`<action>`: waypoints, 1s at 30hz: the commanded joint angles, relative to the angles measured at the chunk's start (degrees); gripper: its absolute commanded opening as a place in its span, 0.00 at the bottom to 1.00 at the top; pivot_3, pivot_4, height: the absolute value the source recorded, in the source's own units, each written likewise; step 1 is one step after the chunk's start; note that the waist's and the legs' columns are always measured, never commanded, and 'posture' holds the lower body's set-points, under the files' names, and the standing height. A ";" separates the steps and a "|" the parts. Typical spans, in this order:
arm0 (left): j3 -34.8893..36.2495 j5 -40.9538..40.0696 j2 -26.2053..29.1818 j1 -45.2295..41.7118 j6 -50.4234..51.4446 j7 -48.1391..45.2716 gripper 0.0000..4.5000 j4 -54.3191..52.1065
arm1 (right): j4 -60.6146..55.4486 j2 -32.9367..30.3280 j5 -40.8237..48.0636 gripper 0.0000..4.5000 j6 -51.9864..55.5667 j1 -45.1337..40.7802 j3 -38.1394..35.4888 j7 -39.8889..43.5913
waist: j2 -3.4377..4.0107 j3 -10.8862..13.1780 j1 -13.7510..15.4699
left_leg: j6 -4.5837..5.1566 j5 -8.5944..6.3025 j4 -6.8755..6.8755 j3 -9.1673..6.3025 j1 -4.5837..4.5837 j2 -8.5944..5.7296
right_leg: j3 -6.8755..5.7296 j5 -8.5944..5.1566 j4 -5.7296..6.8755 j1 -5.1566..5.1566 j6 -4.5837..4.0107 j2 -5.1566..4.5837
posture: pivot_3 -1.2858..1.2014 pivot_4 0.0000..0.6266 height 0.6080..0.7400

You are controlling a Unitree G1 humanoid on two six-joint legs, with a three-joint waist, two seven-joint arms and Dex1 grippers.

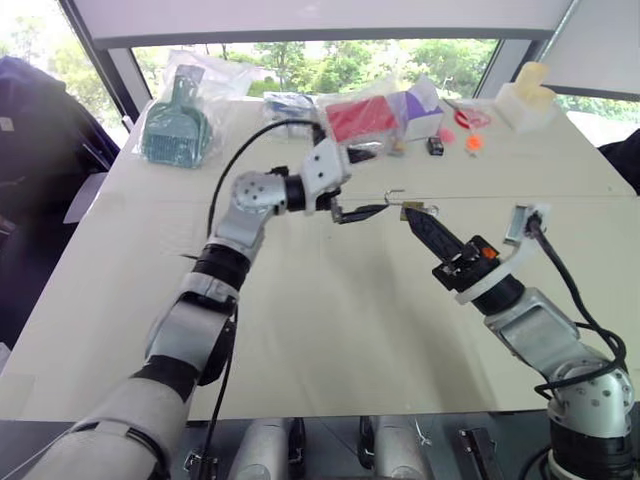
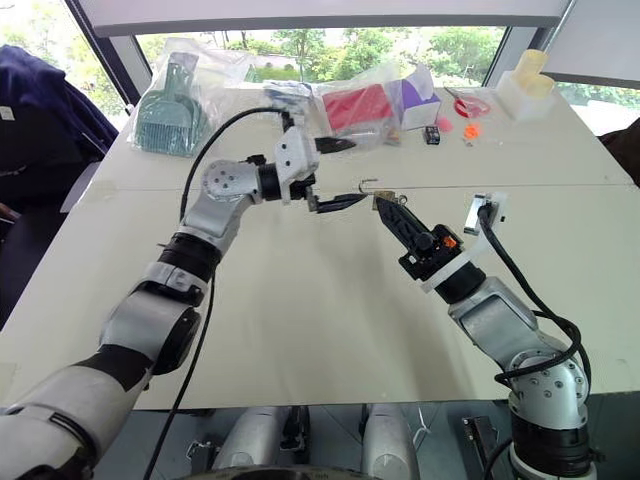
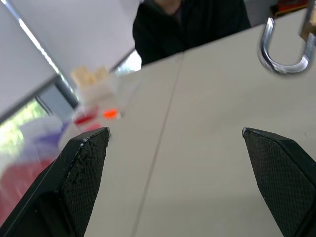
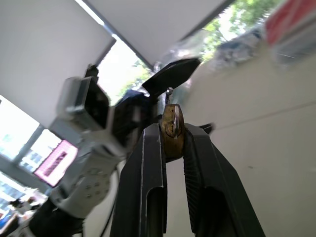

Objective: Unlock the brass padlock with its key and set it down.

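The brass padlock (image 4: 173,129) sits clamped in the right gripper (image 1: 415,215), the left gripper (image 1: 362,211) spread wide at its nine o'clock, above the table (image 1: 330,320).

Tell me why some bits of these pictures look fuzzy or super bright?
Right wrist view: the brass padlock held in the right tool looks fairly sharp, while the left tool and the table behind it are smeared. Left wrist view: the padlock's shackle shines with glare, and the things far off by the window are out of focus. Head views: daylight through the window washes out the far table edge.
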 commanded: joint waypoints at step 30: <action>5.28 -15.28 13.90 21.79 40.68 5.75 1.00 -45.93 | 8.62 -15.52 -30.51 0.95 19.20 -6.44 2.10 15.37 | 0.10 0.01 0.46 | -0.55 0.29 -0.03 -0.02 -0.04 -0.12 | 0.02 -0.13 -0.10 0.07 -0.15 -0.05 | 0.52 0.24 0.96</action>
